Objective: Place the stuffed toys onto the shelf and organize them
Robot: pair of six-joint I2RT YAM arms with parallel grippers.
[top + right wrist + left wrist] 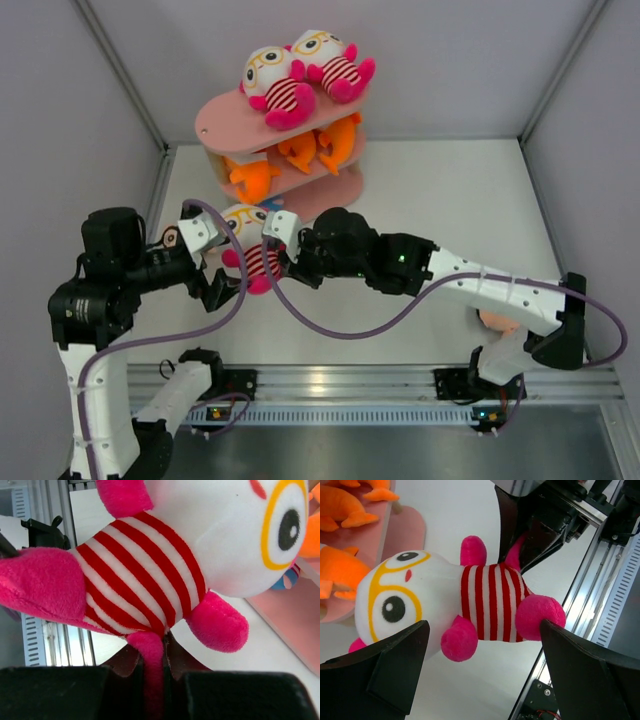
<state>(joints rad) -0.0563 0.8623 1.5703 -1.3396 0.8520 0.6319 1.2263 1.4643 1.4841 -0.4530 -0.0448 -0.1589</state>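
The pink shelf [215, 120] stands at the back of the table. Two white-faced stuffed toys [300, 70] with yellow glasses lie on its top board, and orange sharks [300, 150] fill the middle tier. A third white-faced doll [250, 245] with a red-striped body hangs in the air in front of the shelf. My right gripper [164, 645] is shut on one thin pink limb of this doll [165, 555]. My left gripper [482, 642] stands wide open just short of the doll [445, 600], its fingers either side of it and nothing gripped.
The shelf's lowest board [405, 530] lies just beyond the doll's head, with sharks [345, 510] above it. A peach plush thing [495, 320] shows partly under the right arm at the near right. A metal rail [350, 380] runs along the near edge.
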